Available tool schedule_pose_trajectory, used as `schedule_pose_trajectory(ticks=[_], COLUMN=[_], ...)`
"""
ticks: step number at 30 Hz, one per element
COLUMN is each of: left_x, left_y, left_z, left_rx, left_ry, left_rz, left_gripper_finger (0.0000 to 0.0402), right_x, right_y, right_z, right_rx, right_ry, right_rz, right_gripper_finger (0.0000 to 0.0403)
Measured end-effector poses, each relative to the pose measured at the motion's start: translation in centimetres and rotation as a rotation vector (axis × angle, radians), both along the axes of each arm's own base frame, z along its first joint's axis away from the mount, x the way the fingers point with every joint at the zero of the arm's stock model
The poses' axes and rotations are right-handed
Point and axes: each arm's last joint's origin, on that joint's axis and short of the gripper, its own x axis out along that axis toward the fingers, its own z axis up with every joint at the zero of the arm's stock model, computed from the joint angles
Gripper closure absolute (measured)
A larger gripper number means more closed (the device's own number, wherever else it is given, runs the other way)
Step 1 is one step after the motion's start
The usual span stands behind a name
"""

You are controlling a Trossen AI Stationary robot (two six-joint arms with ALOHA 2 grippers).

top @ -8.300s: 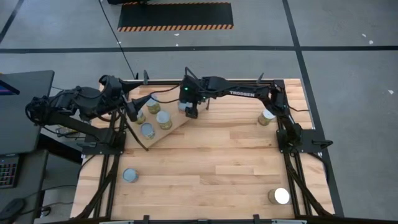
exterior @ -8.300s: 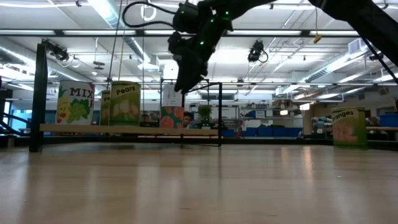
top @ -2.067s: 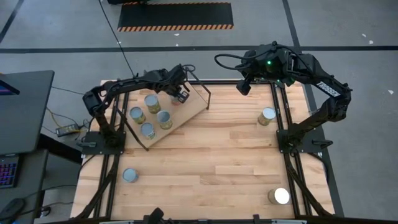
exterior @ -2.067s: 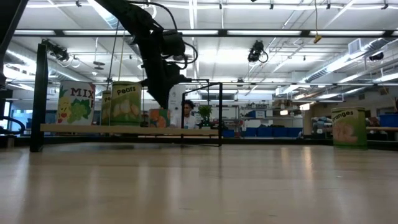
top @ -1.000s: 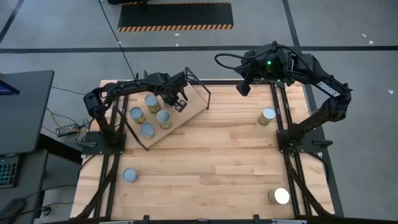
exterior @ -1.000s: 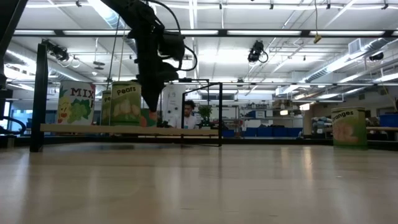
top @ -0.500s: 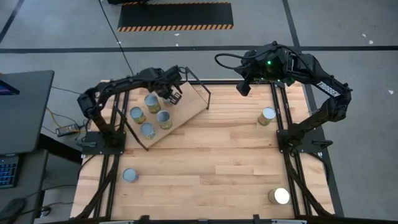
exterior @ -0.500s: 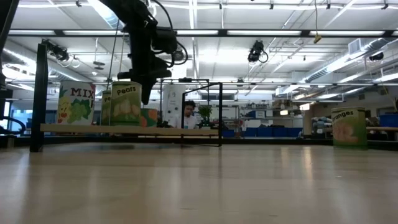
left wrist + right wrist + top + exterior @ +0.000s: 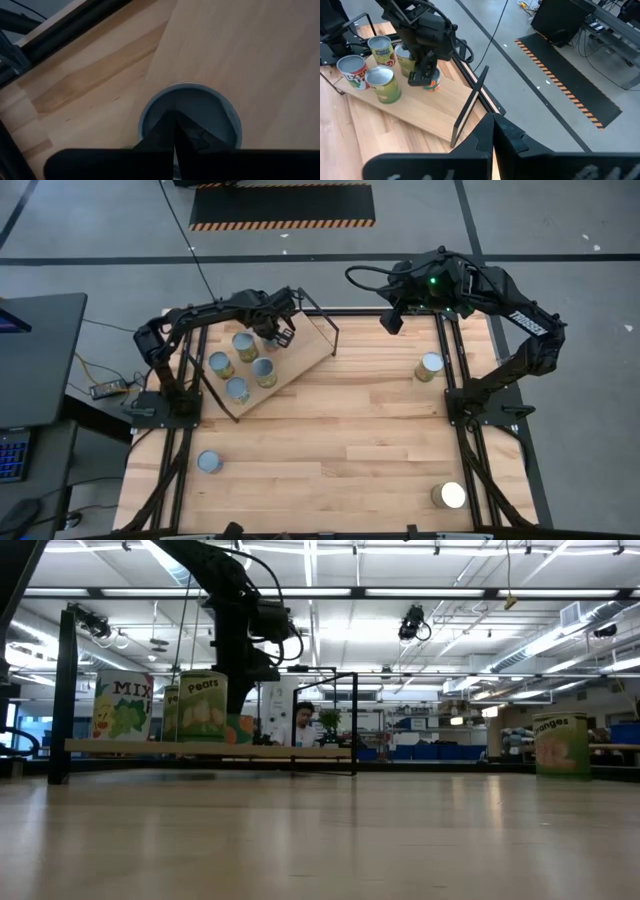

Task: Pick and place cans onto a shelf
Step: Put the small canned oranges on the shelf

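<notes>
The shelf (image 9: 300,358) stands slanted at the table's far left, and several cans (image 9: 244,343) stand on its board. One of them, an orange-labelled can (image 9: 433,81) with a grey-blue top (image 9: 200,112), stands near the board's far edge. My left gripper (image 9: 278,330) hangs shut a little above this can; in the low view its fingers end higher than the can (image 9: 240,728). Raised over the table's far edge, my right gripper (image 9: 391,321) is shut and holds nothing.
Three more cans stand on the tabletop: one near left (image 9: 208,462), one far right (image 9: 430,366), one near right (image 9: 452,496). The shelf's black wire frame (image 9: 325,330) rises at its far end. A person (image 9: 303,725) shows in the room beyond.
My left gripper, now shut, has risen from beside the orange-labelled can and drawn a little toward the table's far-left. The can has stayed upright on the shelf.
</notes>
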Motion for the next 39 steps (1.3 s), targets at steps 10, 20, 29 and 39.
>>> schedule_pose_trajectory(ticks=[10, 20, 29, 39], left_x=[2.0, 3.3, 4.3, 5.4], left_y=[0.5, -0.9, 0.2, -0.3], left_z=[-0.3, 1.8, 4.2, 0.3], left_rx=[0.101, 0.143, 0.218, 0.072], left_ry=[-0.072, 0.016, -0.167, -0.13], left_rz=[-0.213, -0.561, -0.352, -0.349], left_gripper_finger=[0.0395, 0.0395, 0.0395, 0.0395], right_x=[0.0, 0.0, 0.0, 0.0], right_y=[0.0, 0.0, 0.0, 0.0], right_z=[0.0, -0.1, -0.1, -0.1], right_rx=[0.004, 0.006, 0.005, 0.005], right_ry=[-0.001, 0.006, 0.007, 0.008], right_rz=[0.006, 0.008, 0.009, 0.008], right_gripper_finger=[0.0391, 0.039, 0.039, 0.039])
